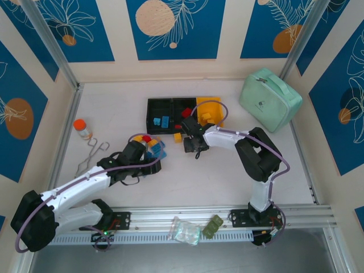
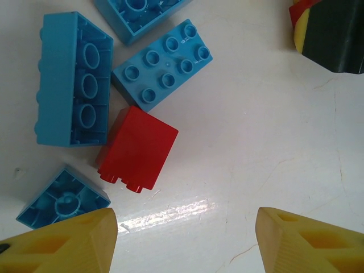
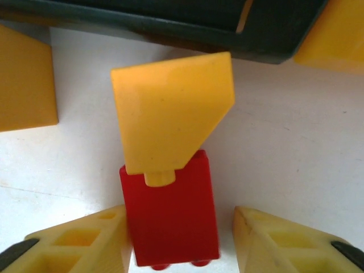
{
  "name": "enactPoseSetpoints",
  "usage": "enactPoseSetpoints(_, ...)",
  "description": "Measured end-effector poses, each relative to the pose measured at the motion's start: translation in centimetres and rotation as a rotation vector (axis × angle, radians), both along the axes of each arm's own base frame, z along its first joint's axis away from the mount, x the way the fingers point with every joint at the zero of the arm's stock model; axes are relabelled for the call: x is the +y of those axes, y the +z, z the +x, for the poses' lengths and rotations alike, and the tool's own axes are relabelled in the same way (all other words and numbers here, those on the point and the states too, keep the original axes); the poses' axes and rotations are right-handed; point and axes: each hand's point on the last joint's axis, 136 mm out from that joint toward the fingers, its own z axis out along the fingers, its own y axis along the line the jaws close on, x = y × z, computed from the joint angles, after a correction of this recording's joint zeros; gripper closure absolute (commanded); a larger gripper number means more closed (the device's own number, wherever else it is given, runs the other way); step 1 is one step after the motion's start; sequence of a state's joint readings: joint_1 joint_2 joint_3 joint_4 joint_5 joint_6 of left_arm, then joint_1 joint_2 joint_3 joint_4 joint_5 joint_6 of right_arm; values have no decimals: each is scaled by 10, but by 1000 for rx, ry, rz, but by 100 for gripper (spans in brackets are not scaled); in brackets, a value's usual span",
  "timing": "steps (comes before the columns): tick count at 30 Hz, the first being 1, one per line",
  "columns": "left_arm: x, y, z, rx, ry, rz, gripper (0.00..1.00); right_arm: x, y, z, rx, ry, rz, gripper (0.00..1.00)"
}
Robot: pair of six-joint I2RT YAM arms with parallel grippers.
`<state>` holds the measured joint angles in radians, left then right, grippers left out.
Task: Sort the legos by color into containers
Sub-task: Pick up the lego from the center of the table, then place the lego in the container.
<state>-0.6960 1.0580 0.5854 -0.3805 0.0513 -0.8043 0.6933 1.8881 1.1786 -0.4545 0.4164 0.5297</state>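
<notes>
Right gripper (image 3: pixel 182 242) stands around a small red plastic brick (image 3: pixel 170 219), left gripper (image 2: pixel 185 227) is spread over loose bricks.
I see one yellow finger of the right gripper touching the red brick and the other just apart from it, so the brick is not pinched yet. A yellow sloped plastic brick (image 3: pixel 170 108) touches its far end, near the black plastic bins (image 3: pixel 170 25). The left gripper holds nothing; on the white table (image 2: pixel 261 131) beyond it lie light blue plastic bricks (image 2: pixel 162 71) and a second red brick (image 2: pixel 139 148).
</notes>
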Motion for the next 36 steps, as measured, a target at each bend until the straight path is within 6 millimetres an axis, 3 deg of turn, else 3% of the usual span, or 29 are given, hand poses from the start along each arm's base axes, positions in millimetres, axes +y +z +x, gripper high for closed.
enactPoseSetpoints(14, -1, -5, 1, 12, 2, 7, 35, 14, 5, -13, -24, 63, -21, 71)
enactPoseSetpoints(25, -6, -5, 2, 15, -9, -11, 35, 15, 65, -20, -98, 71, 60, 72)
enactPoseSetpoints(30, -8, -6, 3, 17, -13, -16, 35, 19, 91, -4, -105, 48, 117, 72)
enactPoseSetpoints(36, -9, -5, 4, 17, -7, -22, 35, 29, 120, 36, -152, 16, 169, 72)
